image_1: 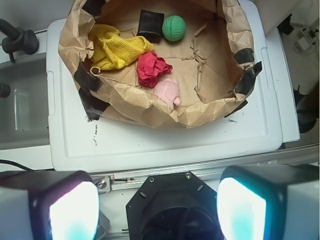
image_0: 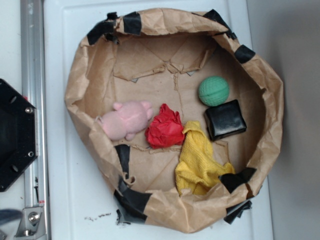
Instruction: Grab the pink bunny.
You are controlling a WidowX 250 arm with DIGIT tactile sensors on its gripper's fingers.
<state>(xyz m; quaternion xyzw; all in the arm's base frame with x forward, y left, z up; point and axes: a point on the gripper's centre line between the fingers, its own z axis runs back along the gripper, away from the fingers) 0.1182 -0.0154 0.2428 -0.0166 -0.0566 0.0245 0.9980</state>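
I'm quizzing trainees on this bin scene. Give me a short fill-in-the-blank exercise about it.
1. The pink bunny lies right beside the ____ cloth wad.
2. The green ball sits next to a ____ square pad.
3. The gripper fingers stand ____, holding nothing.
4. Everything lies inside a brown ____ bin.

Missing words: red; black; open; paper

The gripper (image_1: 157, 202) is wide open. Its two fingers (image_1: 75, 207) sit far apart at the bottom of the wrist view. It holds nothing and touches nothing.
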